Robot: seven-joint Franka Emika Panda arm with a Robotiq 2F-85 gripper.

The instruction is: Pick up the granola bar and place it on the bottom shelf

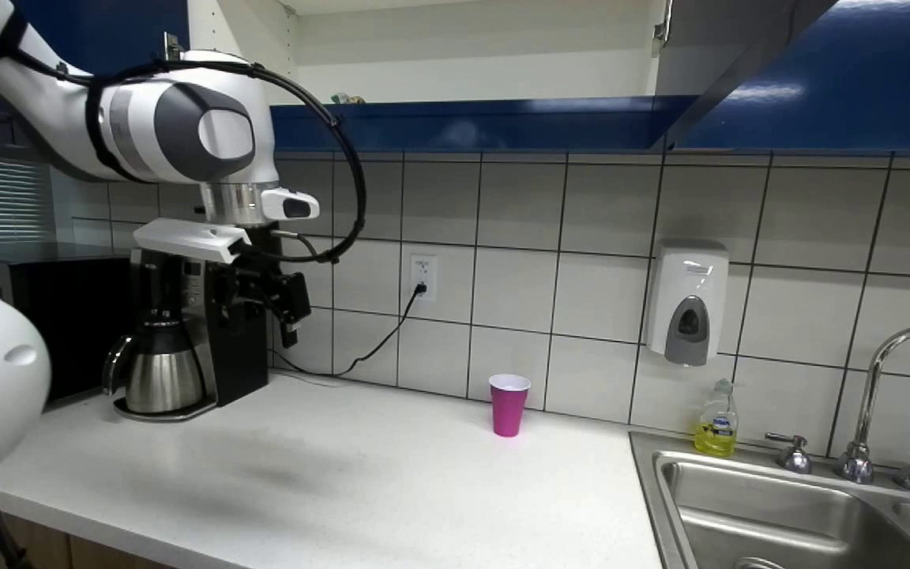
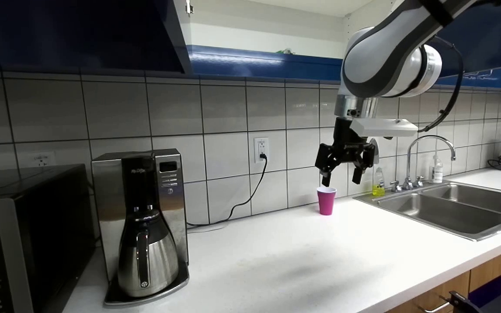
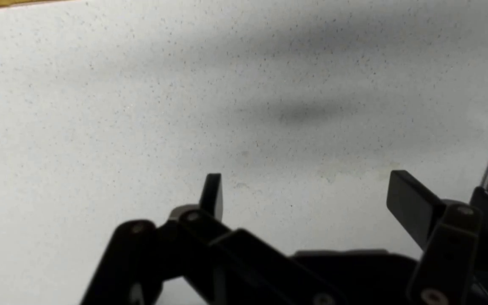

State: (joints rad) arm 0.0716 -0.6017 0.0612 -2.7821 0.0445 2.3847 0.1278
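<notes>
The granola bar (image 1: pixel 347 98) shows as a small green and brownish bit just above the blue trim in the open overhead cabinet. It also shows in an exterior view (image 2: pixel 285 51). Its lower part is hidden behind the trim, so it appears to lie on the bottom shelf. The bottom shelf's board is hidden by its dark blue front trim (image 1: pixel 463 125), which also shows in an exterior view (image 2: pixel 263 61). My gripper (image 2: pixel 342 177) points down above the countertop, well below the cabinet. In the wrist view the gripper (image 3: pixel 305 180) has its fingers wide apart with nothing between them.
A pink cup (image 1: pixel 509 407) stands on the white countertop (image 1: pixel 392 474) near the tiled wall. A coffee maker (image 2: pixel 146 226) and a microwave (image 2: pixel 28 234) stand at one end. A sink (image 1: pixel 763 506), dish soap (image 1: pixel 716 423) and soap dispenser (image 1: pixel 690 300) are at the other. The cabinet doors are open.
</notes>
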